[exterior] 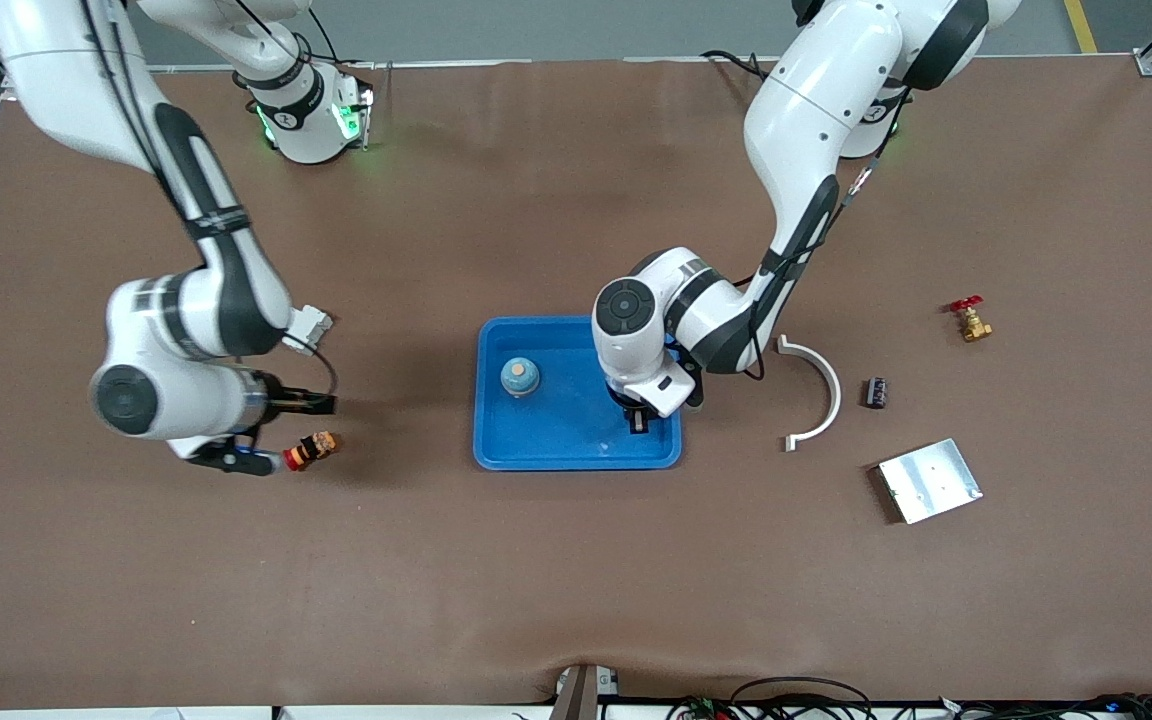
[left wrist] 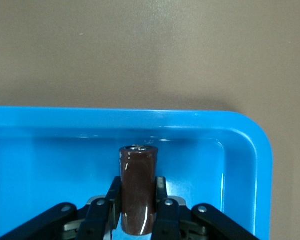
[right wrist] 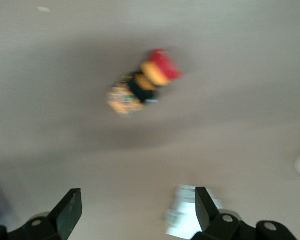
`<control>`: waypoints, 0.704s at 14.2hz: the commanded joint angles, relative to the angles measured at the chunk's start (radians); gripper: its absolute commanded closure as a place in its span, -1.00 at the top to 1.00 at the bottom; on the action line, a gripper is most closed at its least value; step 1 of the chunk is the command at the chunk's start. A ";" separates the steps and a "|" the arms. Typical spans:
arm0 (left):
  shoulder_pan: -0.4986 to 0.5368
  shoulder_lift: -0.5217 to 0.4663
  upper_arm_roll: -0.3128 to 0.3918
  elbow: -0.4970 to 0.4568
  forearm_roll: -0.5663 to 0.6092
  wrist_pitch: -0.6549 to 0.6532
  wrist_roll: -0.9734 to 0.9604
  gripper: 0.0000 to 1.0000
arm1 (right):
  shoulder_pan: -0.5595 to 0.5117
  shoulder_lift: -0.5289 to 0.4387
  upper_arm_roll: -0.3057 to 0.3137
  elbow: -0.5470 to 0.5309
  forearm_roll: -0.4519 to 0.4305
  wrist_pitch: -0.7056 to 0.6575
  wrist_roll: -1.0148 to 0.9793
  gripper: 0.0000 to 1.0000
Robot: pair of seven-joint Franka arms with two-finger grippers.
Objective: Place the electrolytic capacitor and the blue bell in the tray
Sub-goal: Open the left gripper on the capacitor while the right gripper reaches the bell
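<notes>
Your right end effector (exterior: 271, 462) hangs w/ fingers spread over the worktop (exterior: 536, 580) toward the right arm's end from the tray (exterior: 576, 445), well up near a red-capped push button (exterior: 312, 449). In the tray, the blue bell (exterior: 519, 376) sits upright on the floor. Beside it, your left end effector (exterior: 639, 420) is down inside the tray, pinching the electrolytic capacitor (left wrist: 138, 190). Toward the left arm's end from the tray: white curved bracket (exterior: 816, 393), silver plate (exterior: 929, 480), red-handled valve (exterior: 969, 319).
</notes>
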 commanded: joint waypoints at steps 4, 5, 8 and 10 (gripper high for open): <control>-0.025 0.031 0.026 0.041 -0.003 -0.021 0.001 -1.00 | -0.120 -0.038 -0.074 -0.099 -0.088 0.065 -0.421 1.00; -0.025 0.031 0.026 0.041 0.005 -0.019 0.001 0.98 | -0.120 -0.049 -0.108 -0.138 -0.088 0.118 -0.511 1.00; -0.025 0.026 0.026 0.041 0.011 -0.019 0.001 1.00 | -0.123 -0.068 -0.180 -0.302 -0.088 0.382 -0.720 1.00; -0.025 0.017 0.026 0.041 0.011 -0.027 0.005 1.00 | -0.131 -0.061 -0.190 -0.321 -0.088 0.412 -0.739 1.00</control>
